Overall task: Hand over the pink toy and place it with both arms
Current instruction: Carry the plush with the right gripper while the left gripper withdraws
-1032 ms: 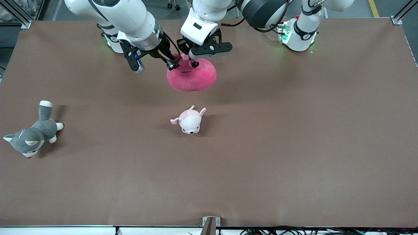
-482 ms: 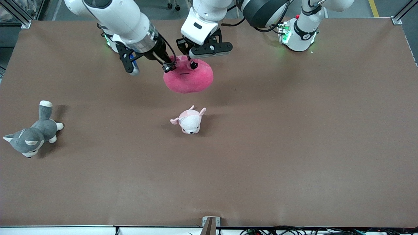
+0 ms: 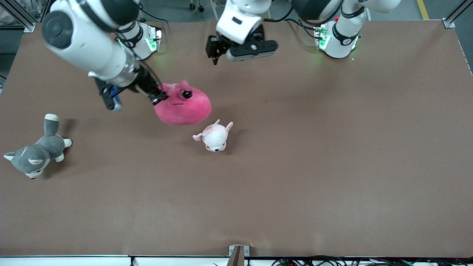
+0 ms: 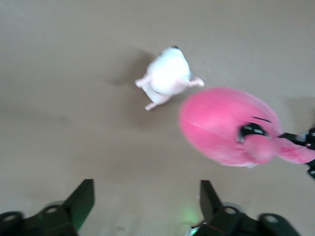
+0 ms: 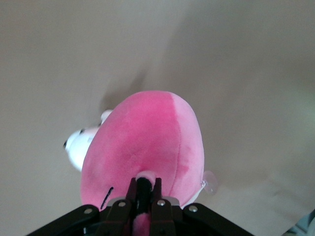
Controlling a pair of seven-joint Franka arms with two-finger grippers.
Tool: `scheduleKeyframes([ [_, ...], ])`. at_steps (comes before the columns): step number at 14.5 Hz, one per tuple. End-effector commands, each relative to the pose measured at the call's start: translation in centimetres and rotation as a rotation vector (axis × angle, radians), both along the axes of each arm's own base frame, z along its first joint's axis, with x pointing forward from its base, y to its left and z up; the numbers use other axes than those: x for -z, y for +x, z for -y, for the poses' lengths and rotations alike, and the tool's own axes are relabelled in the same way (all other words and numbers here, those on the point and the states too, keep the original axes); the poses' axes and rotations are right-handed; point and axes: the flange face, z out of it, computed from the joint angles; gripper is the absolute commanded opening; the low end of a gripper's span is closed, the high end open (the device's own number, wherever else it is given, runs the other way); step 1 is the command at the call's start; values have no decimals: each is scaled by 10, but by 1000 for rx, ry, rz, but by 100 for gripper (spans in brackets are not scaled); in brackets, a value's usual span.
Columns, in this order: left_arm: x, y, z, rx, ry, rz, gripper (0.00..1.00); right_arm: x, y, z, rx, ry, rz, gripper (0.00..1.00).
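Round hot-pink pink toy [image 3: 183, 108], black half-lidded eyes, hanging off the table from right claw [image 3: 159, 96]

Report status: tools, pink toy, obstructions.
Right tool shut on pink toy, airborne. Left tool open, empty, over the table. Small plush close under the toy.

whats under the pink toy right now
Brown table, with a small plush close by; the pink toy hangs from the right end effector. In the right wrist view it partly covers the small pale plush.

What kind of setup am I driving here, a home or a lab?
Most likely a robotics lab bench: a brown-covered table, aluminium frame posts at its corners, loose cables along its edge, and plush test toys like the pink toy.
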Motion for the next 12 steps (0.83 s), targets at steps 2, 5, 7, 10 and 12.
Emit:
scheduleKeyframes([
  [2,-65,13,-111,71,75,49,100,59,7,91,20,20,-5,0],
  [5,-84,30,-204,156,136,26,100,104,4,124,37,14,-5,0],
  [7,-87,43,-263,197,159,4,100,134,8,140,53,6,-25,0],
  [10,-88,46,-355,269,173,-2,100,170,16,164,45,4,-43,1],
  [12,-82,39,-403,313,177,-2,100,184,16,184,42,14,-52,5],
])
